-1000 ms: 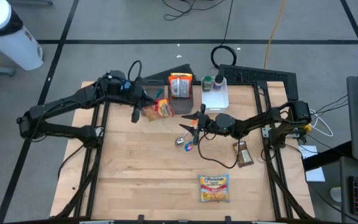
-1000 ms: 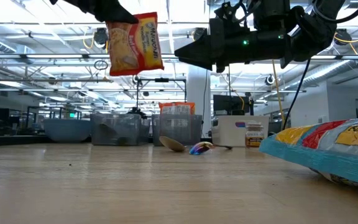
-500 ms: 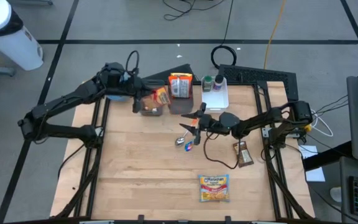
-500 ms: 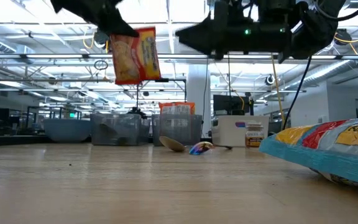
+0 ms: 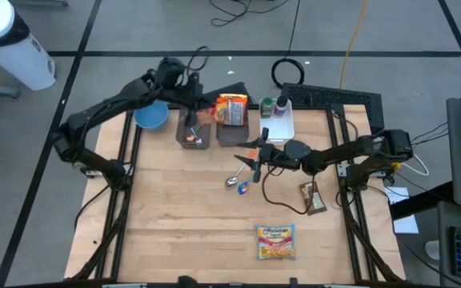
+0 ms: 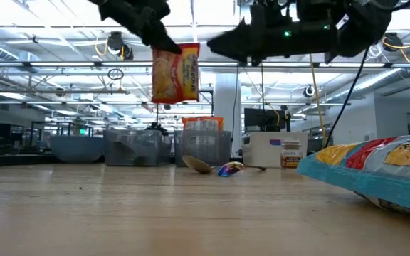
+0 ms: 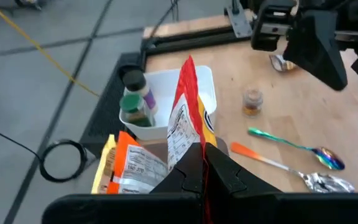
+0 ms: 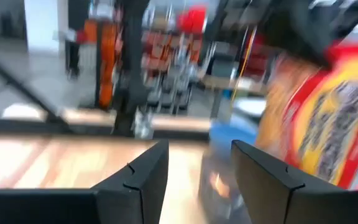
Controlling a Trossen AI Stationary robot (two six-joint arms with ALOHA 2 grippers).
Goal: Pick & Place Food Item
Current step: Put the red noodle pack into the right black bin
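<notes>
Crinkly red-and-yellow plastic is all the left hand (image 7: 202, 167) has to grip: its fingers are clamped shut on the top edge of a noodle packet (image 6: 175, 72), which hangs high above the tabletop (image 5: 190, 216), over the 2 clear bins (image 5: 194, 132) just below the hand. The pinch is narrow and the packet dangles edge-on, so it could slip free or swing and drop outside a bin, or land on the orange packet (image 7: 129, 168) standing in the bin beneath. The right hand (image 8: 194, 171), jaws about half open and holding nothing, hovers close by above the 2 spoons (image 5: 237, 179); if either arm strays toward the other, they could collide.
</notes>
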